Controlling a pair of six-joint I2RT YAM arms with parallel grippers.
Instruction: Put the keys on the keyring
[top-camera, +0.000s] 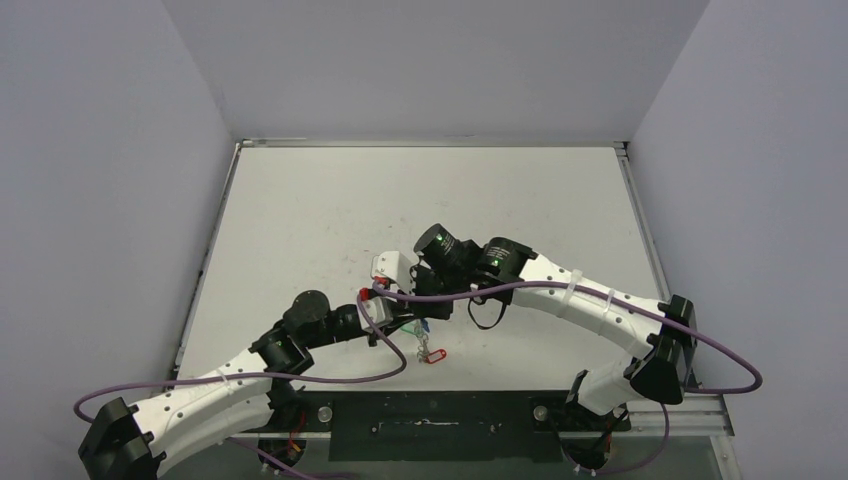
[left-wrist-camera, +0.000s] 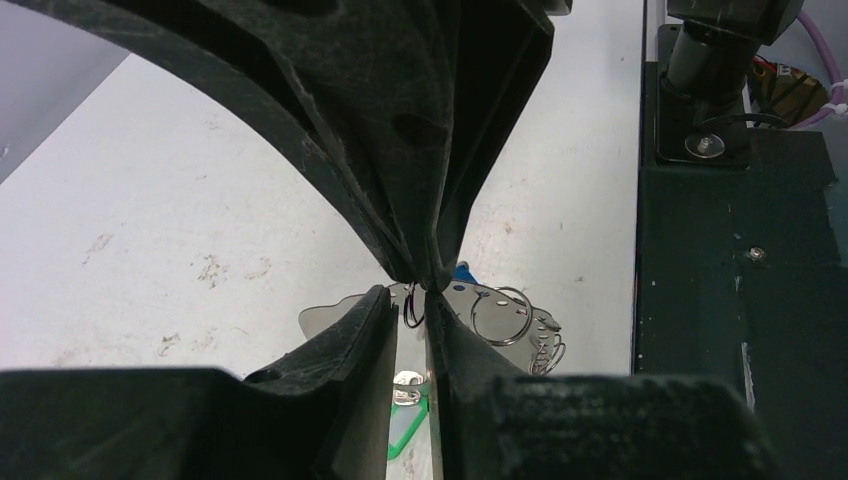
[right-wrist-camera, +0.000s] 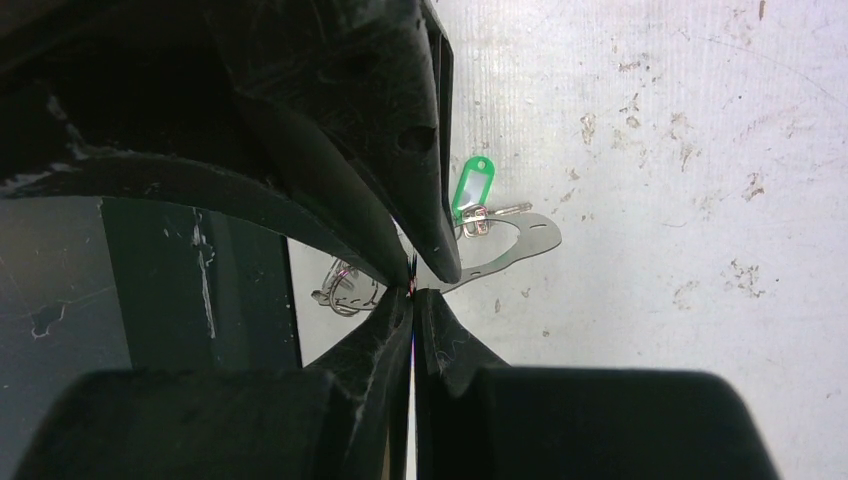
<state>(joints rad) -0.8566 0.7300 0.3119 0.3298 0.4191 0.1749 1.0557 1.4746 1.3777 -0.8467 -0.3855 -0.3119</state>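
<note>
The keyring is a flat silver hoop held well above the table where both arms meet. My right gripper is shut on its rim, with a thin sliver of metal showing in the seam between the jaws. In the left wrist view my left gripper faces the keyring; its jaws stand a narrow gap apart with a small wire loop between the tips. A green-tagged key lies at the hoop and shows below the gap. A blue tag peeks out behind. A red-tagged key lies on the table.
The black base plate runs along the near table edge, close to the work spot. Purple cables loop over both arms. More wire loops hang along the hoop's rim. Grey walls enclose the white table.
</note>
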